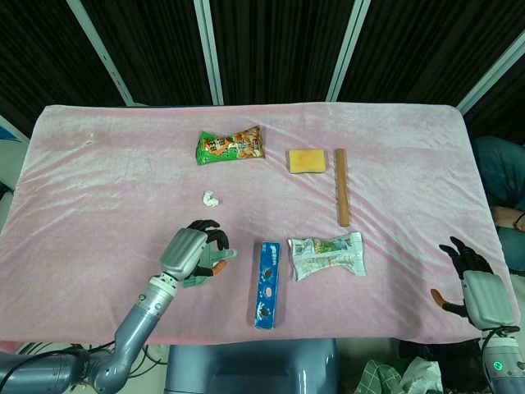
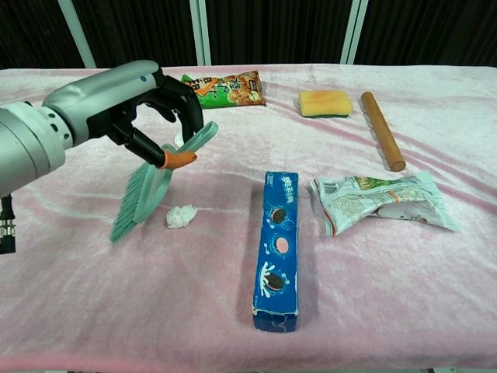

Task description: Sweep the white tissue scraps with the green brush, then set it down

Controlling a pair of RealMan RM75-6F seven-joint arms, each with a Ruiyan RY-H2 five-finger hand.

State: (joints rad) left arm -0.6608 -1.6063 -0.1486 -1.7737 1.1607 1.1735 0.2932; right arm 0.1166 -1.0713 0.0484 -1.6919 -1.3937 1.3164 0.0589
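No readable brand text here: the blue cookie box [image 2: 278, 249] shows sandwich-cookie pictures and some white script too small to make out, and the green-and-orange snack bag [image 2: 220, 88] near the far edge of the desk has print I can't read either. The crinkled white-and-green wrapper [image 2: 380, 200] is the same story.

The left robot hand [image 2: 147, 105] is curled around the handle of the green brush [image 2: 147, 186], with an orange-tipped thumb pressed on it. The brush hangs tilted, bristles down and toward the near-left, right beside a crumpled white tissue scrap [image 2: 181, 216] on the pink cloth; whether they touch I can't tell. In the head view a second tissue scrap [image 1: 211, 199] sits farther back, between the hand and the snack bag. The cookie box lies lengthwise just right of the hand and boxes in that side.

The right robot hand [image 1: 472, 279] is off the near-right corner of the desk [image 1: 98, 172], fingers spread, holding nothing.

Also on the fuzzy pink velvety cloth: a yellow sponge [image 2: 324, 102] with a green underside and a wooden rolling-pin-style stick [image 2: 381, 130], both toward the far right.
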